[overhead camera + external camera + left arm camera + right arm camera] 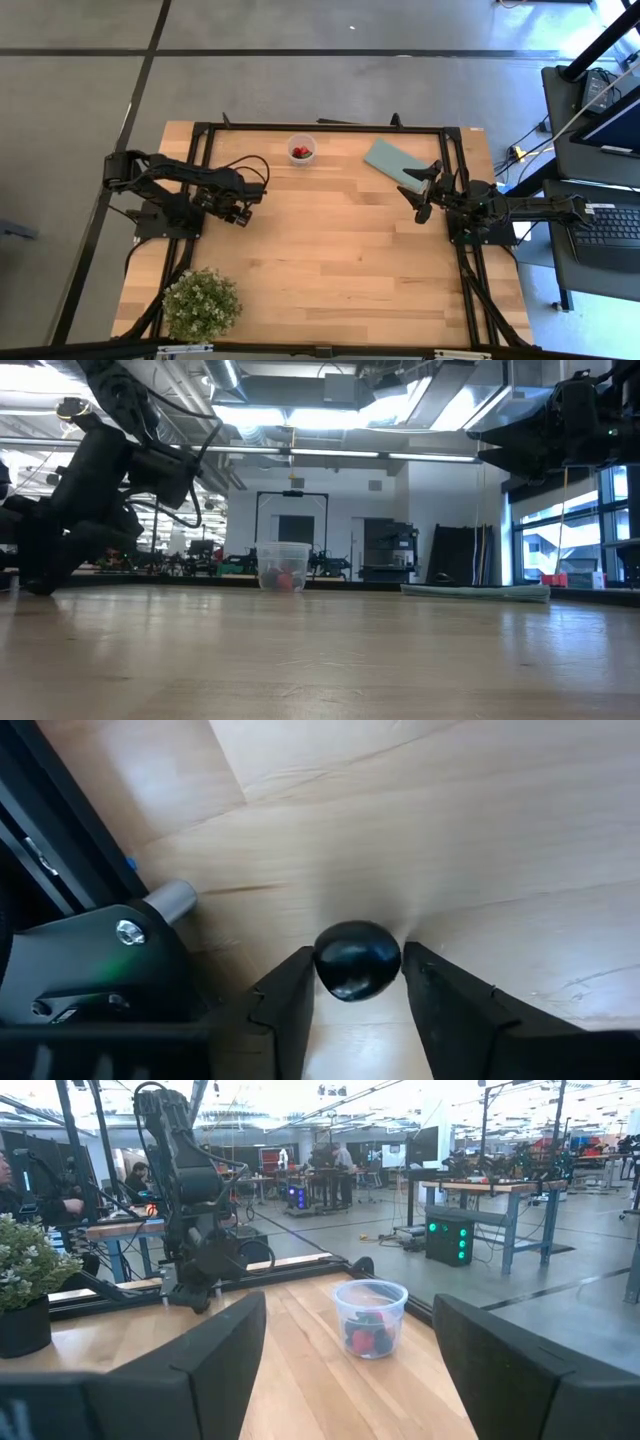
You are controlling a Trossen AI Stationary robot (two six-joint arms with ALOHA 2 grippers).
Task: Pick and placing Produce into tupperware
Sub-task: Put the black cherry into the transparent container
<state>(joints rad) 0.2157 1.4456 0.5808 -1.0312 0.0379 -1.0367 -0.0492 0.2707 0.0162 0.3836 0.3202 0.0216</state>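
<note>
A dark maroon, berry-sized piece of produce (pixel 357 960) lies on the wooden table near its left edge, between the fingers of my left gripper (pixel 240 215), which points steeply down and is closing on it. In the high view the gripper hides the berry. The tupperware (pixel 302 149), a small clear round cup, stands upright near the far edge with red and dark pieces (pixel 368 1338) inside. My right gripper (pixel 428 190) waits open and level at the table's right side, facing the cup. My left gripper has the dark berry between its two fingertips (pixel 300 975), one on each of the berry's opposite sides (pixel 322 965). The fingers come from above, slanting down. The berry appears to rest on the tabletop, its round top showing between the tips.
A flat teal piece (pixel 393 163) lies at the far right, close to my right gripper. A leafy potted plant (pixel 202 303) stands at the near left corner. A black frame (pixel 320 128) runs along the table's far and side edges. Bare wood lies in the middle.
</note>
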